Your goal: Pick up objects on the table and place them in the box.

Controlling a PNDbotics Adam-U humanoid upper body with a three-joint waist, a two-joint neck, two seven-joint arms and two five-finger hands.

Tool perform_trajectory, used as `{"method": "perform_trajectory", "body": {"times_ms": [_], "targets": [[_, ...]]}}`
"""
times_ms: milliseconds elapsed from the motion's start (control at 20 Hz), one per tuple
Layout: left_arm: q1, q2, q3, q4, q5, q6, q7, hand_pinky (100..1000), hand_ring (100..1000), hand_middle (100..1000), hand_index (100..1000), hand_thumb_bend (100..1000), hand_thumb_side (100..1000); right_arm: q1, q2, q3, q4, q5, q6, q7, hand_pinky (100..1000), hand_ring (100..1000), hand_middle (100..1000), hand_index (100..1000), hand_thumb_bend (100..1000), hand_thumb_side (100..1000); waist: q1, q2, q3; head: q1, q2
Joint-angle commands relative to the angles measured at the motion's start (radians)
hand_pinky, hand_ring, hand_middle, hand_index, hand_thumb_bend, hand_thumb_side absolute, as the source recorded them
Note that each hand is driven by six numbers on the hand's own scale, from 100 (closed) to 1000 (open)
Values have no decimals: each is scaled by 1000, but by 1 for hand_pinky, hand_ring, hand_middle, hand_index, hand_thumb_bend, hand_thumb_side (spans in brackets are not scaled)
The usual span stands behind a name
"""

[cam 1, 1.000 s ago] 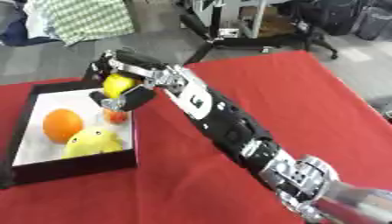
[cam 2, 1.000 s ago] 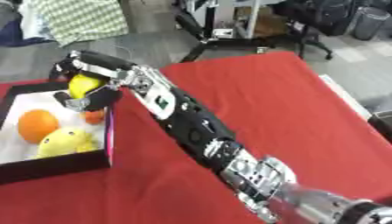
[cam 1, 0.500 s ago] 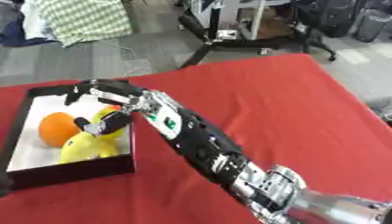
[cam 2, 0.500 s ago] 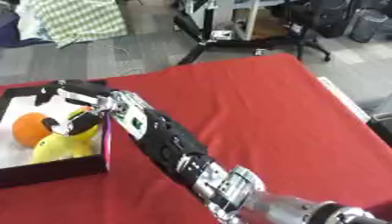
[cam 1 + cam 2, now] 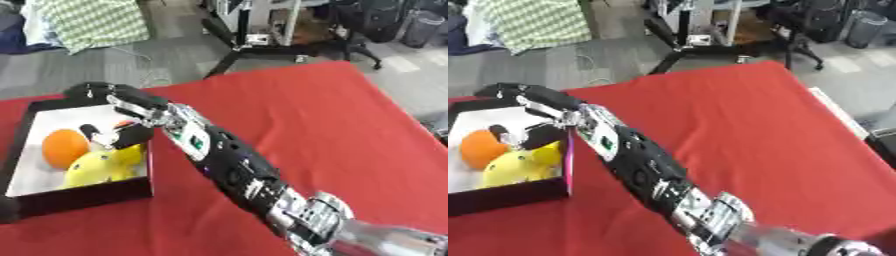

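Release appears to be the step in hand. The right hand point(image 5: 114, 117) is reached over the box point(image 5: 79, 194) at about nine o'clock on the red table point(image 5: 332, 130), its fingers spread wide with nothing seen between them, the thumb lying low beside the yellow objects point(image 5: 101, 165). Those are seen resting on the white floor of the box, touching an orange fruit point(image 5: 65, 148) at their ten o'clock. A small orange-red patch is glimpsed behind the palm, but what it is cannot be told. No further object is seen on the cloth within either view. The next move is judged to call for a lift clear of the box's near wall, then a retreat toward four o'clock. The left hand is not shown.
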Motion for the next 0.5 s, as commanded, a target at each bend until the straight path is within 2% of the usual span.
{"method": "perform_trajectory", "body": {"times_ms": [50, 150, 250, 400, 500], "targets": [[22, 28, 27, -6, -5, -4, 20, 691, 651, 581, 812, 100, 1000, 72, -111, 8, -210, -236, 69, 3, 1000, 821, 760, 865, 100, 481, -10, -43, -38, 123, 37], [55, 39, 45, -4, -10, -6, 37, 691, 651, 581, 812, 100, 1000, 175, -156, -14, -367, -393, 136, 12, 1000, 797, 738, 851, 100, 506, -21, -61, -87, 212, 68], [81, 47, 64, -2, -15, -8, 56, 691, 651, 580, 812, 100, 1000, 283, -189, -59, -500, -499, 197, 19, 1000, 777, 726, 845, 100, 509, -30, -77, -123, 281, 95], [110, 58, 88, -2, -20, -11, 82, 691, 651, 580, 812, 100, 1000, 457, -214, -135, -648, -585, 249, 20, 1000, 757, 715, 835, 100, 518, -39, -102, -161, 360, 112], [127, 66, 100, -2, -23, -12, 96, 691, 651, 580, 812, 100, 1000, 571, -205, -178, -693, -599, 272, 15, 1000, 750, 703, 826, 100, 504, -41, -117, -182, 402, 113]]}}
